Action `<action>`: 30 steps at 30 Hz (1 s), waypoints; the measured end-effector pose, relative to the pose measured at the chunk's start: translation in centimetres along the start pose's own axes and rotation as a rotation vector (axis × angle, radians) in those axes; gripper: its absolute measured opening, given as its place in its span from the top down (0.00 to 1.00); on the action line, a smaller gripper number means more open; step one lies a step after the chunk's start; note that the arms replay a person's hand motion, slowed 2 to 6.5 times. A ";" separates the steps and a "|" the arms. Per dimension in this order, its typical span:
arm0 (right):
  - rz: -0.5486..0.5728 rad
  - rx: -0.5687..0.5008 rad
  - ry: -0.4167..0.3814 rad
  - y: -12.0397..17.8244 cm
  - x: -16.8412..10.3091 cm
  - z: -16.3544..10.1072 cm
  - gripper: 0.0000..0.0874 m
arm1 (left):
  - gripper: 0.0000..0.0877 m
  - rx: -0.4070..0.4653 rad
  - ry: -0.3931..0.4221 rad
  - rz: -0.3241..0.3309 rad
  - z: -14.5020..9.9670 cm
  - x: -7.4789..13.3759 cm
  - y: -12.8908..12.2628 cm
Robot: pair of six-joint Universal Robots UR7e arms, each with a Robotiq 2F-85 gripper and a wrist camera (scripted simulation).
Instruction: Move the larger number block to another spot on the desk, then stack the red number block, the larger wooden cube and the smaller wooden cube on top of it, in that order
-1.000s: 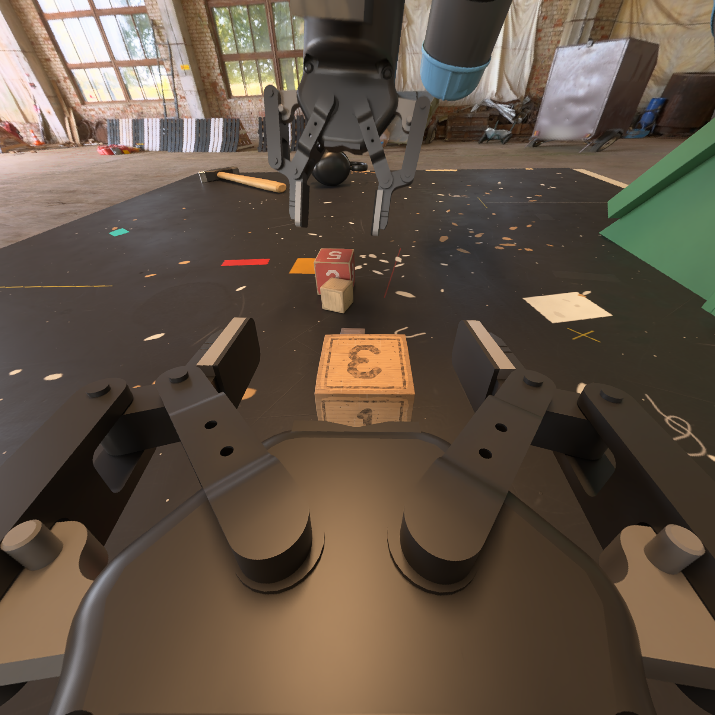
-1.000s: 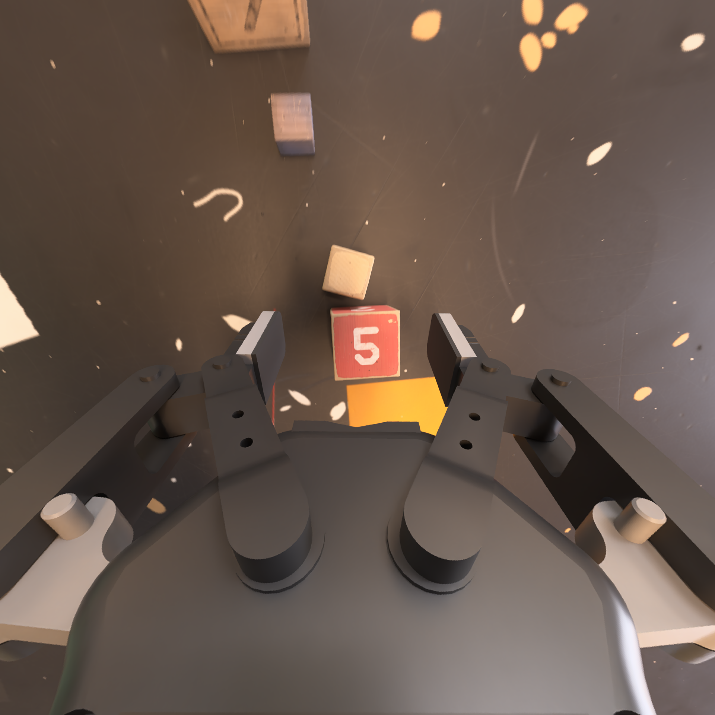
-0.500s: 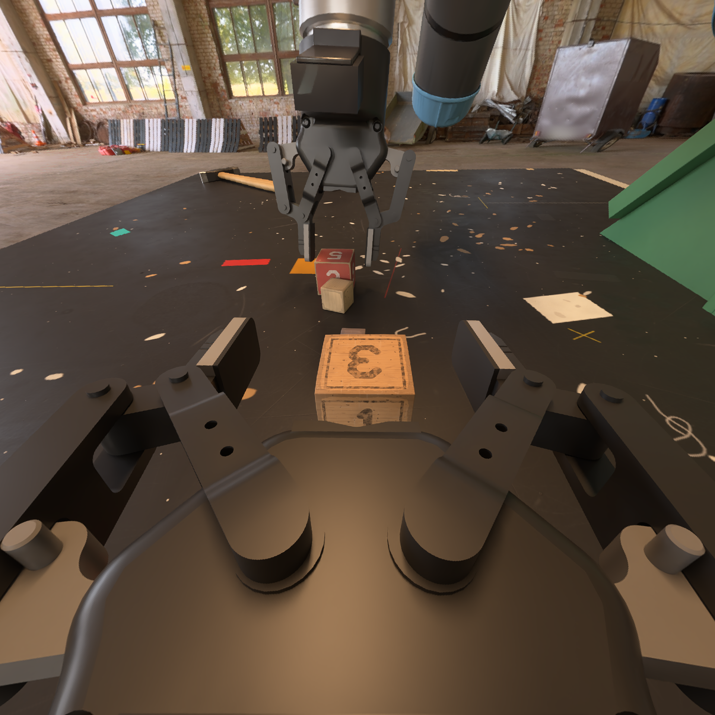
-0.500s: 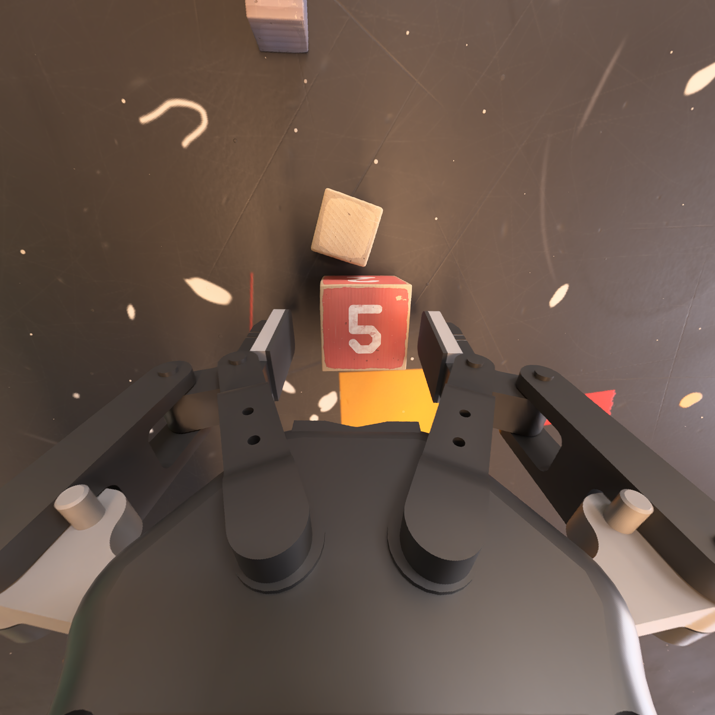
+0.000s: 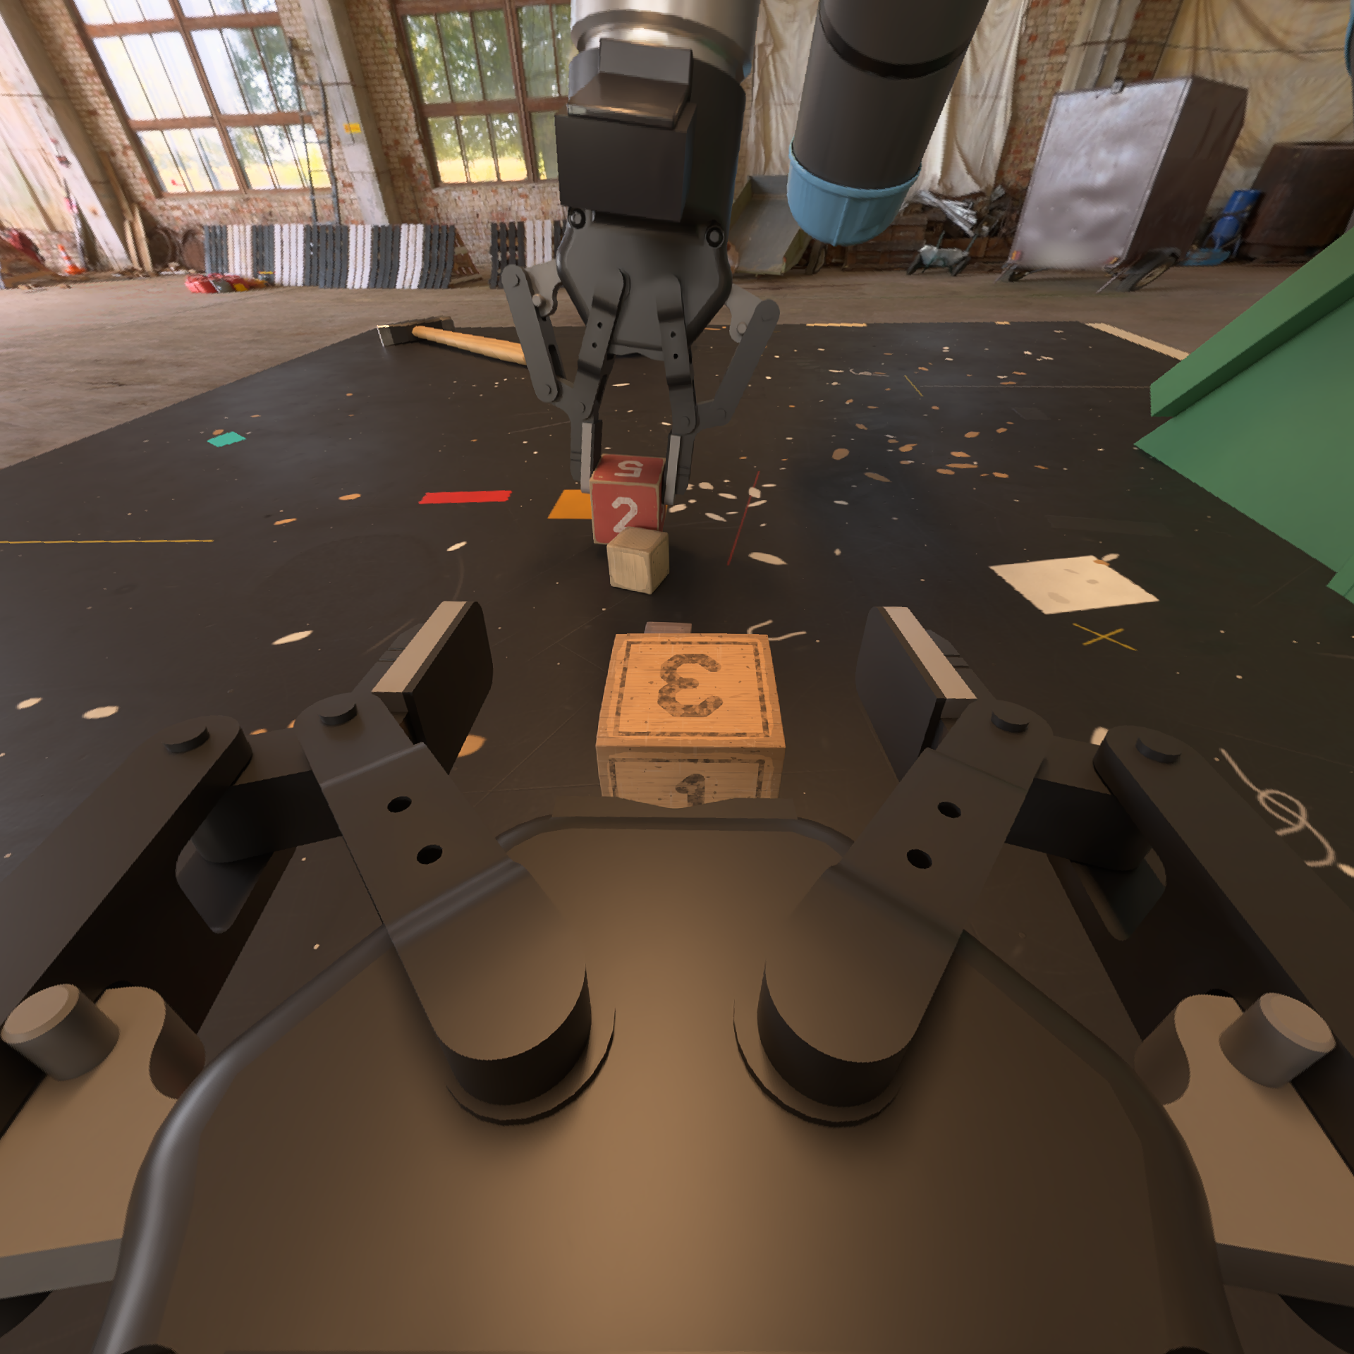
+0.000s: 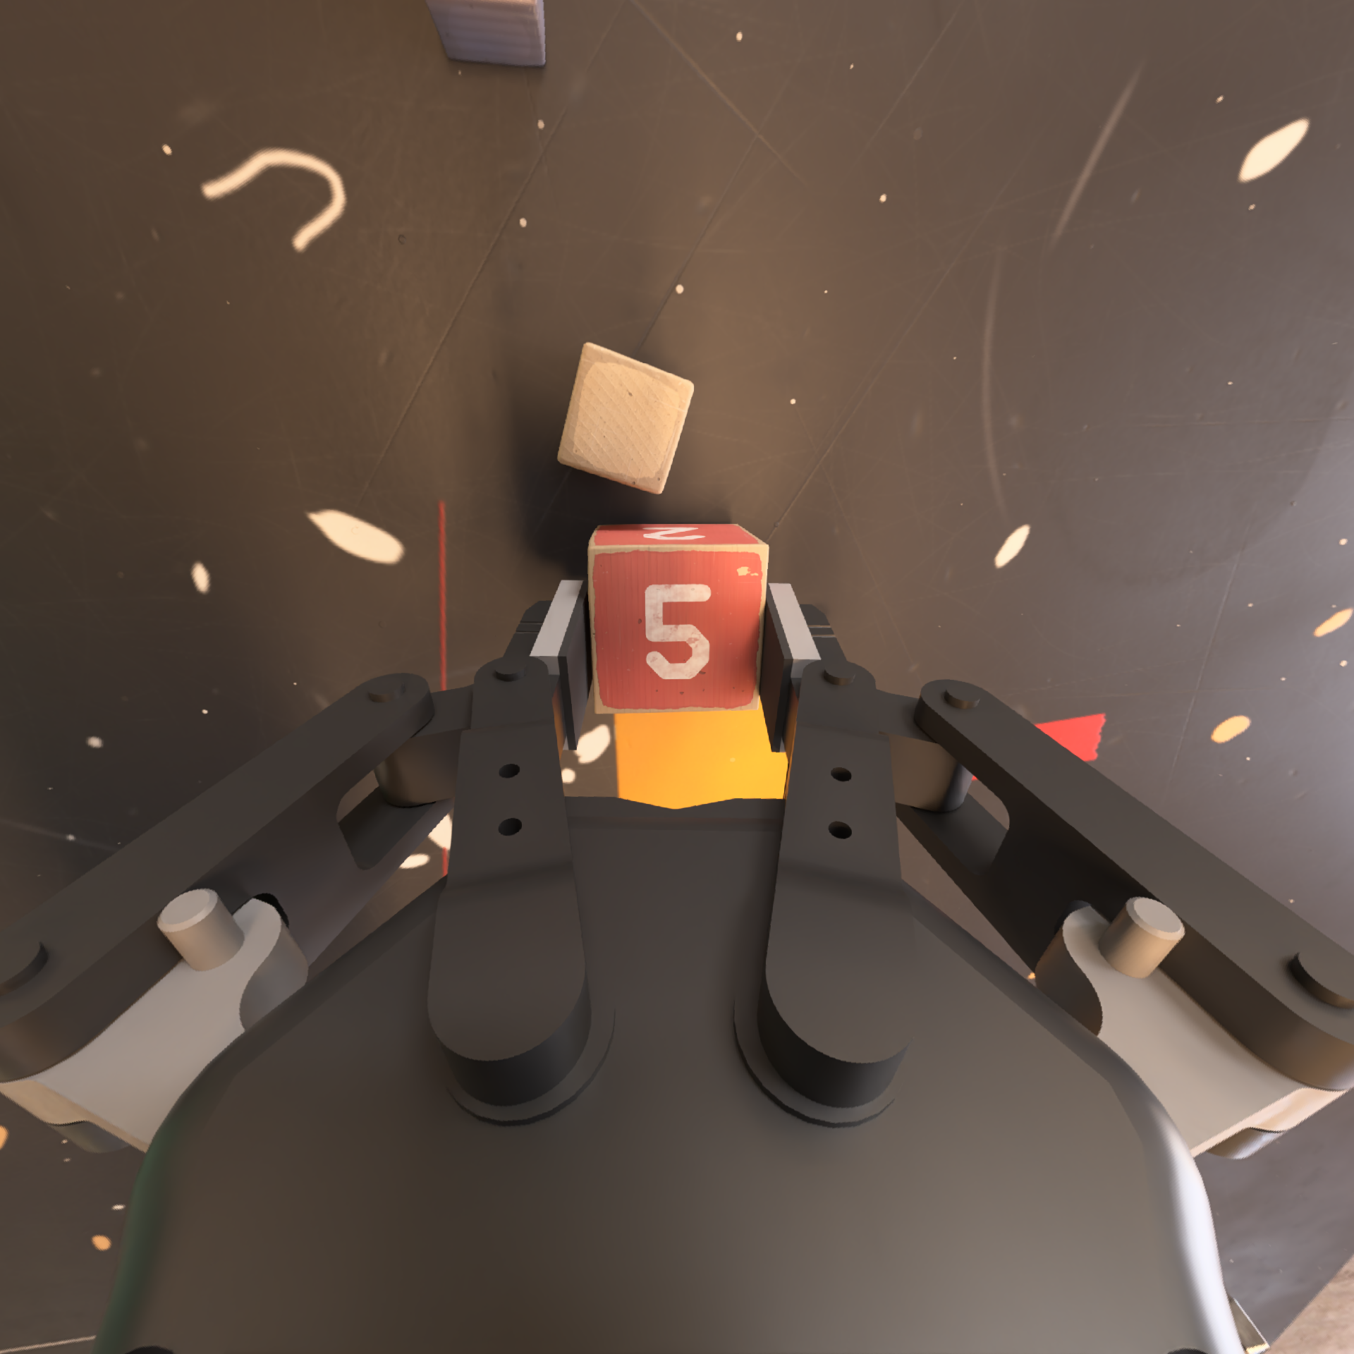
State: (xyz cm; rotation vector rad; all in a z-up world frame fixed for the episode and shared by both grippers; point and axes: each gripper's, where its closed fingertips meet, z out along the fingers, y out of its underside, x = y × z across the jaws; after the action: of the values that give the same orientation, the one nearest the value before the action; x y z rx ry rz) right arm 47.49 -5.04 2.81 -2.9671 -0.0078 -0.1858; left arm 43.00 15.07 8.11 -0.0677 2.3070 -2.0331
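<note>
1. The right end effector is clamped on the red number block, beside the larger wooden cube on the worktop.
2. The left end effector is spread apart above the larger number block.

light: warm, daylight through rear windows | shadows: soft | focus: sharp | edges: wide-angle stretched

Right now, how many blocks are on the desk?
4: the red number block between the right gripper fingers, a wooden cube beside it, the larger number block, and a small cube behind it, mostly hidden.
</note>
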 end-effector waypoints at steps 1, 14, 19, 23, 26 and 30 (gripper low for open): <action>0.003 -0.001 0.003 -0.1 0.0 -0.2 0.55 | 0.03 0.000 0.000 0.000 0.0 0.0 0.0; 0.036 0.111 -0.004 -6.2 -0.6 -4.6 0.55 | 0.03 -0.005 0.000 0.005 0.0 0.1 0.0; 0.017 0.160 -0.033 -9.7 -1.6 -5.5 0.55 | 0.03 -0.007 0.000 0.007 0.1 0.1 0.1; 0.000 0.180 -0.055 -12.3 -2.4 -5.7 0.55 | 0.03 -0.006 0.000 0.006 0.0 0.1 0.1; -0.014 0.184 -0.068 -14.0 -2.9 -5.6 0.55 | 0.03 -0.005 0.000 0.004 0.0 0.1 0.0; -0.024 0.169 -0.075 -15.6 -3.3 -5.0 0.55 | 0.03 -0.006 0.000 0.005 0.0 0.1 0.1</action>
State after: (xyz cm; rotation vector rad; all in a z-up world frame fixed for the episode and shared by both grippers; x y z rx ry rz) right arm 43.35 9.54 9.92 -2.8044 -0.0648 -0.0727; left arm 42.94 15.03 8.05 -0.0623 2.3109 -2.0244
